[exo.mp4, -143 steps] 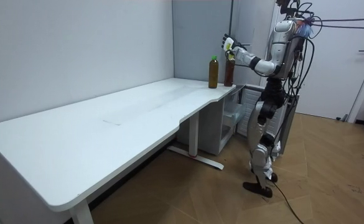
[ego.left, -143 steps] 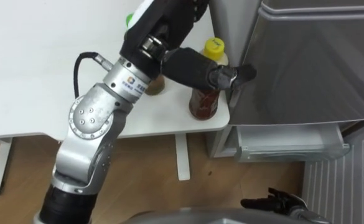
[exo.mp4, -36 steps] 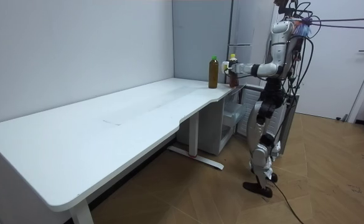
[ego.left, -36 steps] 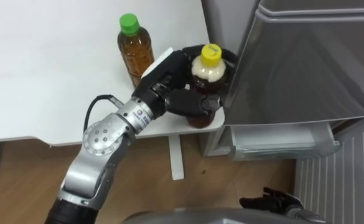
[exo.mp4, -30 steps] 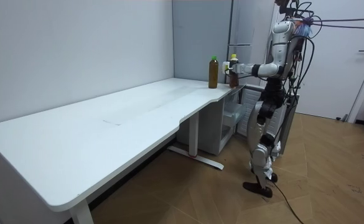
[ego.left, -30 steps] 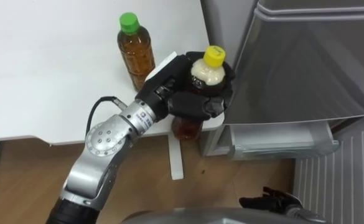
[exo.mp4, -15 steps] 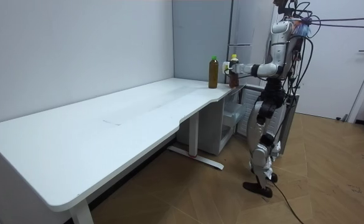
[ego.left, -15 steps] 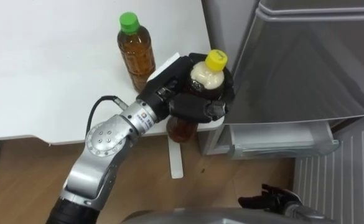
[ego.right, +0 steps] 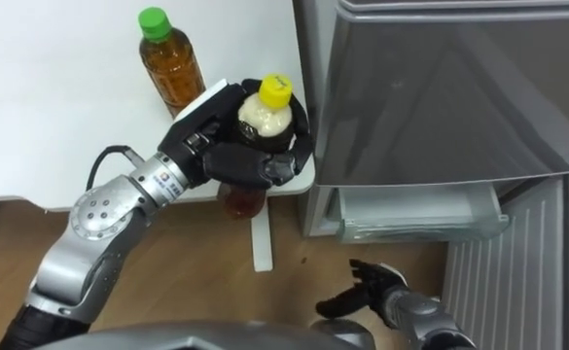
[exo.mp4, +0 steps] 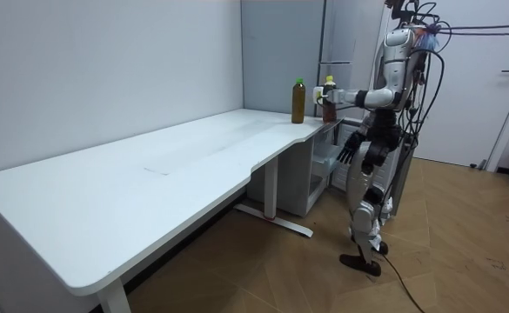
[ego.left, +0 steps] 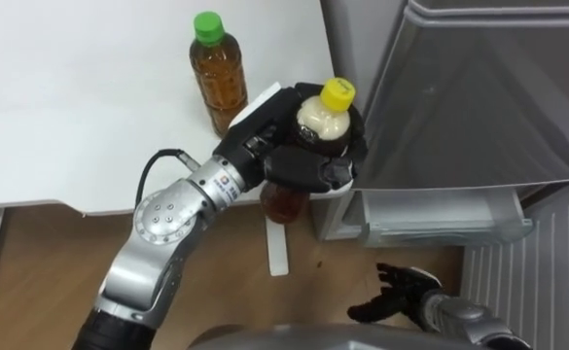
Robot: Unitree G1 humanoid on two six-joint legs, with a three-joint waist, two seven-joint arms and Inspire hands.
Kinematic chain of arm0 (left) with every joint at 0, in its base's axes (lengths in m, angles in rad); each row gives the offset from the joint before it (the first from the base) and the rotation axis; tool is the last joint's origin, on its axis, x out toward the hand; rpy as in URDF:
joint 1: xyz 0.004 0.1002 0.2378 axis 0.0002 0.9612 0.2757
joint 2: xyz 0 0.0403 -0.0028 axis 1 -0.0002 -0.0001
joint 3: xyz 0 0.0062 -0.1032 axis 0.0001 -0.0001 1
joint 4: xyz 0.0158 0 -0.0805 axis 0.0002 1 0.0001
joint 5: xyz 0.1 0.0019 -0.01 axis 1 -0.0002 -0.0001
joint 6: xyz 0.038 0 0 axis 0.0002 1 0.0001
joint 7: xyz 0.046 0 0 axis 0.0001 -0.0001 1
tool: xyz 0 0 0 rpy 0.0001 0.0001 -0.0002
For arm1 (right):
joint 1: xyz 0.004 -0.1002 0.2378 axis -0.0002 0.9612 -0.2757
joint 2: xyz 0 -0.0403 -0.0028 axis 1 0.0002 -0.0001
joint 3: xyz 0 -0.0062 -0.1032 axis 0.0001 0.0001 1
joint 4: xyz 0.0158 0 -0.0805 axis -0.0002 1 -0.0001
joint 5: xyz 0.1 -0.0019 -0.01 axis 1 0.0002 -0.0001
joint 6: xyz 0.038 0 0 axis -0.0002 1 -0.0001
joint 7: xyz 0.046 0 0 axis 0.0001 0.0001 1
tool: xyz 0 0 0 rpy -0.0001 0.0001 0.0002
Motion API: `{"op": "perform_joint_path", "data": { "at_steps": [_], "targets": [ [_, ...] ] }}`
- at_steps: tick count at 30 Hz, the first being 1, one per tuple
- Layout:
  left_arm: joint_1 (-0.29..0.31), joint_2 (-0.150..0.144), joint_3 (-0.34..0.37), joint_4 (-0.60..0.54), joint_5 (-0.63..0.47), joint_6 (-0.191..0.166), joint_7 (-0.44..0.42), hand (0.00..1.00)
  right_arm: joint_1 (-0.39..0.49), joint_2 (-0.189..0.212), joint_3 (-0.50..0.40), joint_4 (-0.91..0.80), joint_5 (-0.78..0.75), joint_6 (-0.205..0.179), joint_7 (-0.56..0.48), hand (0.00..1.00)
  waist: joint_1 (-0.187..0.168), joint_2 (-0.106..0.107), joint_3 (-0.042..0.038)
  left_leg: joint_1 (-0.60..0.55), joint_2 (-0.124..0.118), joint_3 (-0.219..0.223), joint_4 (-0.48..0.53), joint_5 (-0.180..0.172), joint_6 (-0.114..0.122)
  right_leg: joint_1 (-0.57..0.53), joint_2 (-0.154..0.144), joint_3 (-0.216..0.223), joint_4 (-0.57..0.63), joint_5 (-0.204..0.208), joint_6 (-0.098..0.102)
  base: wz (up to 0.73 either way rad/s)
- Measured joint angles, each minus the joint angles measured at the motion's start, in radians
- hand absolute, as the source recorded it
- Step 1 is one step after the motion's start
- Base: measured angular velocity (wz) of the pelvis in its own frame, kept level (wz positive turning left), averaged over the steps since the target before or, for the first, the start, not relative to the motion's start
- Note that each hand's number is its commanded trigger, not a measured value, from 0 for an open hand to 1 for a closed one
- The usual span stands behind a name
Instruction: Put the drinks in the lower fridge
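Observation:
My left hand (ego.left: 299, 156) (ego.right: 240, 156) is shut round a brown drink bottle with a yellow cap (ego.left: 328, 107) (ego.right: 269, 97), lifted off the white table's corner (ego.left: 167, 190) beside the fridge. A second brown bottle with a green cap (ego.left: 216, 73) (ego.right: 165, 63) (exo.mp4: 298, 100) stands upright on the table just behind. My right hand (ego.left: 401, 292) (ego.right: 372, 287) hangs low with straight fingers, in front of the open lower fridge compartment (ego.left: 440, 219). The room view has me standing at the table's far end by the fridge (exo.mp4: 345, 52), the held bottle (exo.mp4: 328, 97) at chest height.
The grey upper fridge door (ego.left: 479, 97) rises right beside the held bottle. Below it a white door shelf (ego.left: 449, 226) juts out, and a ribbed white panel (ego.left: 527, 282) stands at the lower right. Wooden floor (ego.left: 31, 282) lies under the table.
My left hand has closed on the yellow-capped bottle and lifted it off the table corner. My right hand has risen forward toward the lower fridge.

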Motion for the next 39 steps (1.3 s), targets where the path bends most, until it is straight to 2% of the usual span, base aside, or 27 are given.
{"op": "perform_joint_path", "data": {
  "at_steps": [5, 7, 12, 17, 19, 21, 23, 30, 39],
  "targets": [
    [0.0, -0.001, -0.001, 0.0, -0.007, 0.0, -0.008, 1.0, 0.002, 0.014, 0.025, -0.108, -0.027, 0.016, 0.067, 0.0, 0.016, 0.0, 0.0005, -0.001, -0.002, -0.006, 0.002, 0.0, 0.0, -0.002, -0.003, -0.011, 0.007, 0.0, 0.0, 0.04],
    [0.0, -0.001, -0.003, 0.0, -0.061, 0.0, -0.004, 1.0, 0.002, 0.016, 0.044, -0.161, -0.024, 0.016, 0.101, 0.0, 0.017, 0.0, 0.0008, 0.0, -0.004, -0.015, 0.003, 0.0, 0.0, 0.002, -0.012, -0.026, 0.008, 0.0, 0.0, 0.09],
    [0.001, -0.002, -0.003, 0.009, -0.161, 0.0, -0.005, 1.0, 0.003, 0.019, 0.057, -0.227, -0.023, 0.027, 0.174, 0.0, 0.032, -0.003, 0.0036, -0.006, -0.005, -0.027, 0.011, 0.0, 0.0, 0.004, -0.012, -0.037, 0.01, 0.0, 0.001, 0.09],
    [0.004, -0.003, -0.004, 0.076, -0.203, 0.009, -0.007, 1.0, 0.004, 0.019, 0.078, -0.3, -0.022, 0.053, 0.216, 0.0, 0.034, -0.006, 0.0059, -0.026, -0.005, -0.036, 0.02, 0.0, 0.0, 0.001, -0.012, -0.057, 0.01, -0.001, 0.001, 0.07],
    [0.01, -0.001, -0.004, 0.085, -0.252, 0.028, -0.011, 1.0, 0.004, 0.018, 0.084, -0.327, -0.021, 0.067, 0.248, 0.0, 0.036, -0.007, 0.0061, -0.029, -0.005, -0.033, 0.021, 0.0, 0.0, -0.003, -0.012, -0.059, 0.011, -0.001, 0.001, 0.02],
    [0.018, -0.001, -0.002, 0.087, -0.292, 0.03, -0.018, 1.0, 0.004, 0.018, 0.083, -0.35, -0.022, 0.085, 0.273, 0.0, 0.039, -0.007, 0.0061, -0.028, -0.005, -0.03, 0.021, 0.0, 0.0, -0.003, -0.012, -0.058, 0.014, -0.001, 0.001, 0.0],
    [0.019, -0.001, -0.002, 0.098, -0.318, 0.03, -0.034, 1.0, 0.004, 0.018, 0.083, -0.365, -0.022, 0.086, 0.288, 0.0, 0.045, -0.008, 0.0058, -0.026, -0.005, -0.028, 0.02, 0.0, 0.0, -0.003, -0.013, -0.058, 0.015, -0.001, 0.001, 0.0],
    [0.023, 0.003, 0.0, 0.17, -0.325, 0.032, -0.046, 1.0, 0.004, 0.015, 0.082, -0.376, -0.015, 0.097, 0.34, 0.0, 0.062, -0.02, 0.0055, -0.017, -0.004, -0.033, 0.02, 0.0, 0.0, 0.001, -0.013, -0.059, 0.028, -0.003, 0.004, 0.0],
    [0.064, 0.008, 0.01, 0.176, -0.325, 0.032, -0.045, 1.0, 0.006, 0.011, 0.081, -0.423, -0.004, 0.102, 0.399, 0.0, 0.064, -0.03, -0.0001, -0.014, -0.004, -0.033, 0.021, 0.0, 0.0, 0.003, -0.012, -0.056, 0.027, -0.003, 0.004, 0.0]
  ]
}}
